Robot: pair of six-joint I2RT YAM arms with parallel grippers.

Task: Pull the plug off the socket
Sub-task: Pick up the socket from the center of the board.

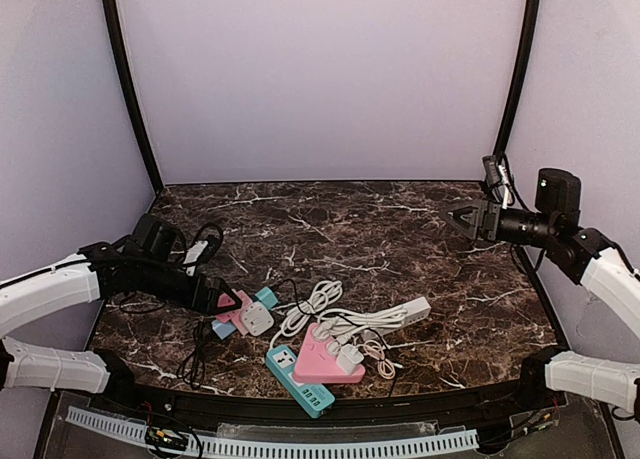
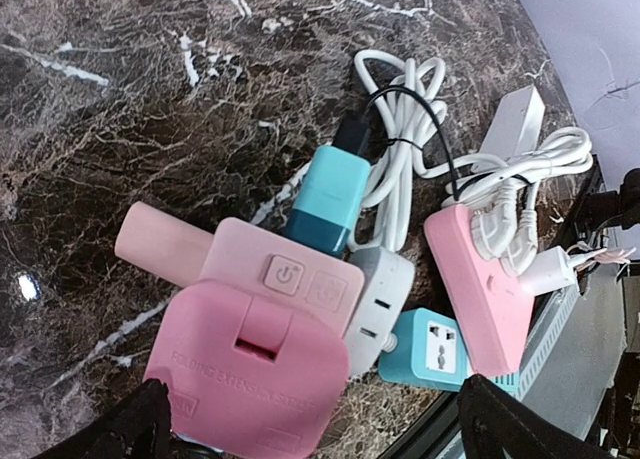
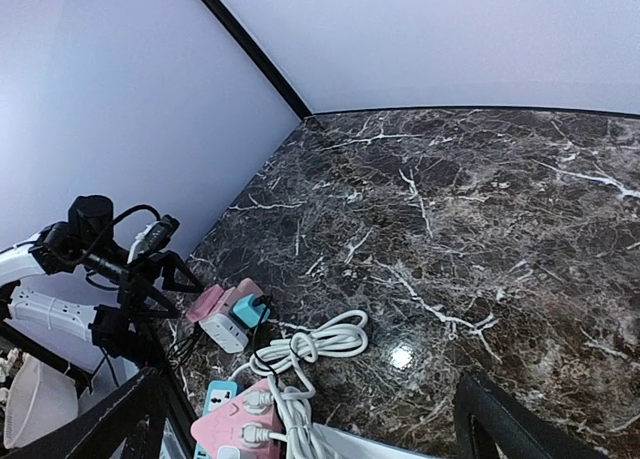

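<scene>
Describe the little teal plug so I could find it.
On the dark marble table, go to the left-hand cluster at the left gripper. The teal block-shaped plug lies against the far side of the pink square socket; its black cord, unlike the neighbours' white ones, sets it apart.

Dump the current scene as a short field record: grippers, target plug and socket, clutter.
left gripper: open, low, fingers either side of the pink socket block; contact unclear
right gripper: open, raised over the table's right side, holding nothing
teal plug: butted into the block's far edge, black cord behind
white adapter: against the block's side
clutter: second pink socket, teal power strip, white power strip, coiled white cable
task state: plug not yet pulled
</scene>
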